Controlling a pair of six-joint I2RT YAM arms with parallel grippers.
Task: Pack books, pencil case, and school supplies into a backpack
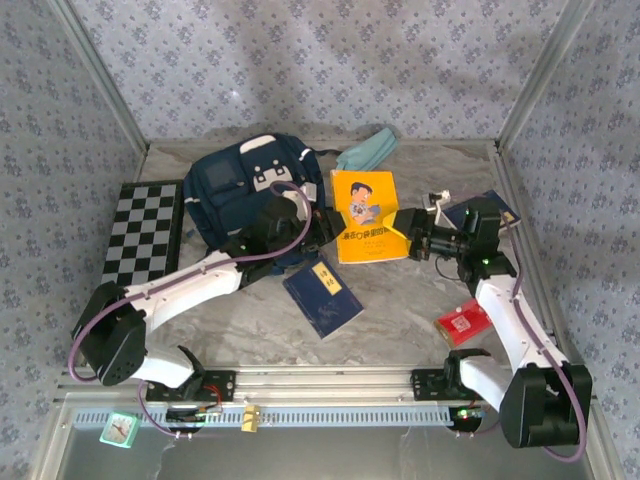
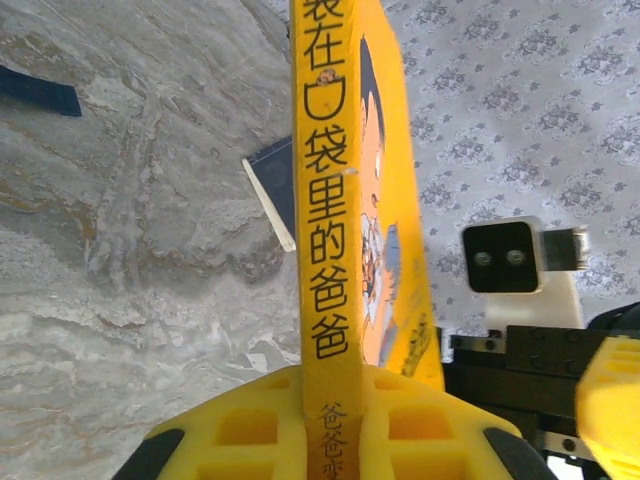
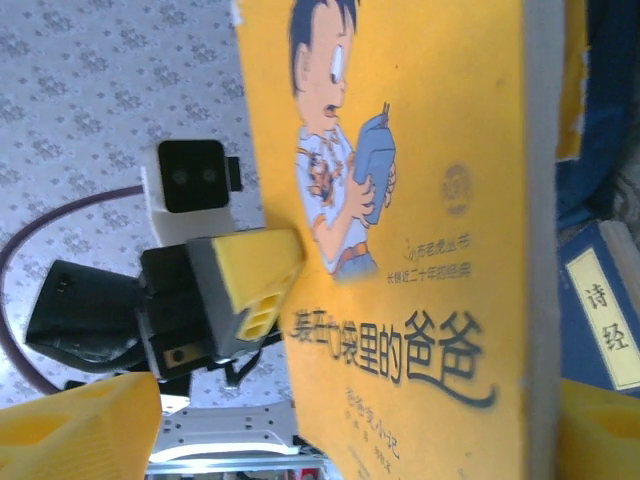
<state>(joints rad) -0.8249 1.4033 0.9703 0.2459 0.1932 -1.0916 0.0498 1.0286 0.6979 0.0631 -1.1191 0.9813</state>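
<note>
**Yellow book clamped by L arm; R jaws open at its other edge**

Overhead view, L to R. A black-and-white checkered board (image 1: 140, 235) lies flat at the left side of the table (image 1: 400, 300). Just right of it sits the navy backpack (image 1: 245, 180), near the back wall, w/ white and grey patches facing up. The L arm reaches diagonally across in front of the backpack.

The left gripper (image 2: 335, 400) is closed tight on the spine of the yellow book (image 1: 368, 215). In the L wrist view the spine, w/ black characters, runs straight up from btwn the two yellow fingers (image 2: 250, 430). The book is mid-table, just right of the backpack, its cartoon-boy cover facing up. Can't tell whether its underside touches the table.

In front of it, nearer the arm bases, a navy book (image 1: 322, 297) w/ a yellow label lies flat, apart from both grippers. Behind it the teal pencil case (image 1: 367, 150) lies near the back wall, beside the backpack.

The right gripper (image 1: 415, 240) is at the yellow book's R edge, jaws wide apart, gripping nothing. In the R wrist view one finger is well clear of the cover and the other is just beside the page edge; contact unclear. A second navy book (image 1: 503, 207) lies partly under the R arm. The red packet (image 1: 463, 322) lies flat beside the R arm, well apart from the books.
</note>
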